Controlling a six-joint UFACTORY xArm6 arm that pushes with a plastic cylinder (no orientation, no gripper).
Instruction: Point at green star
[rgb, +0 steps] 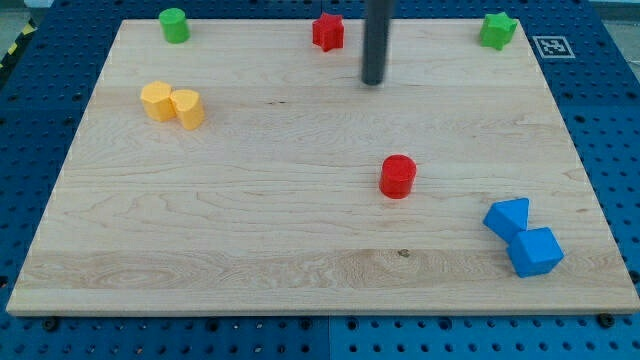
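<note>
The green star (497, 30) sits at the view's top right corner of the wooden board (250, 240). My tip (373, 81) is near the top middle of the board, well to the left of the green star and a little right of and below the red star (328, 31). It touches no block.
A green cylinder (174, 25) stands at the top left. Two yellow blocks (172, 104) lie together at the left. A red cylinder (397, 176) is right of centre. Two blue blocks (523, 236) lie together at the bottom right.
</note>
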